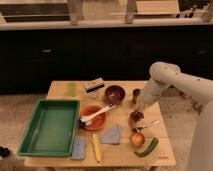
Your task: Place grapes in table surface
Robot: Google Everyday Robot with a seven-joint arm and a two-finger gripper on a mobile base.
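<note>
Dark purple-red grapes, a small lumpy cluster, hang at the gripper's fingertips over the table, just above the apple. The white arm bends down from the right, its gripper directly over the grapes.

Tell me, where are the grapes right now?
The grapes hang over the table's right side, at the gripper's fingertips, with the apple in front.

Dim, warm indoor light, soft focus across the whole view.
Table surface is the brightest zone; dark cabinets behind swallow detail. Gripper sits over the grapes, both smeared and low contrast. Shadows faint and diffuse. Pale glare along the counter edge up top.
</note>
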